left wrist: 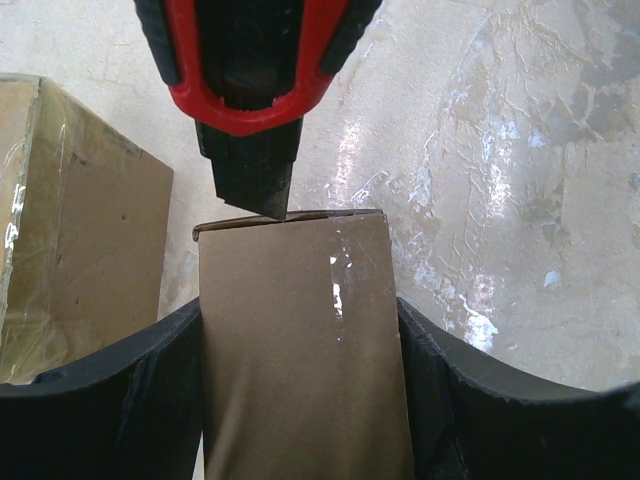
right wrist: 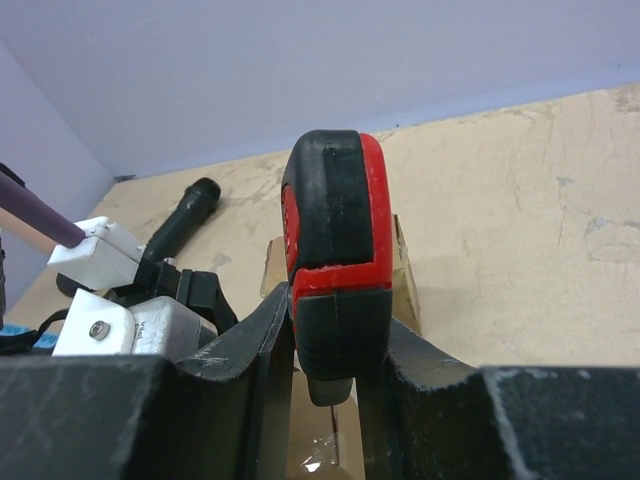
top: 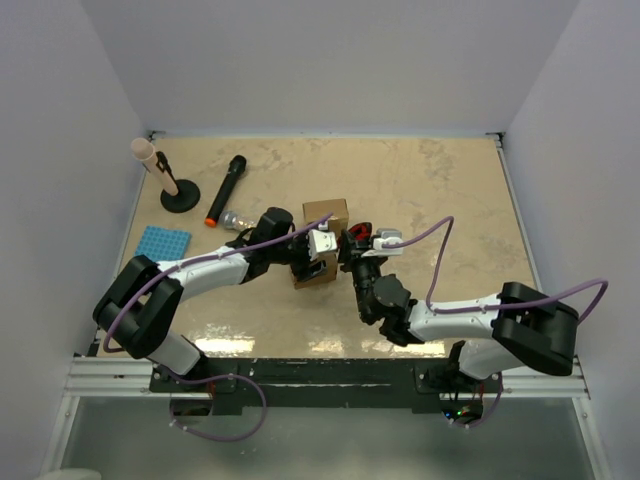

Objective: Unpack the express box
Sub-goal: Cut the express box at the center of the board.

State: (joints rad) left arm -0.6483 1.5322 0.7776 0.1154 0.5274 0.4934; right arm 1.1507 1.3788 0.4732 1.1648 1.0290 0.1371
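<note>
My left gripper (top: pixel 312 255) is shut on a small brown cardboard box (left wrist: pixel 300 340), which fills the gap between the two black fingers (left wrist: pixel 120 390) in the left wrist view. My right gripper (right wrist: pixel 335 340) is shut on a red and black utility knife (right wrist: pixel 335 240). In the left wrist view the knife (left wrist: pixel 250 80) points down and its tip touches the far top edge of the held box. A second cardboard box (top: pixel 326 214), sealed with clear tape, stands just behind it; it also shows at the left of the left wrist view (left wrist: pixel 80 230).
A black microphone with an orange end (top: pixel 226 190) lies at the back left. A beige rod on a round black stand (top: pixel 165 182), a blue studded plate (top: pixel 162 243) and a small clear bottle (top: pixel 236 219) are on the left. White walls enclose the table.
</note>
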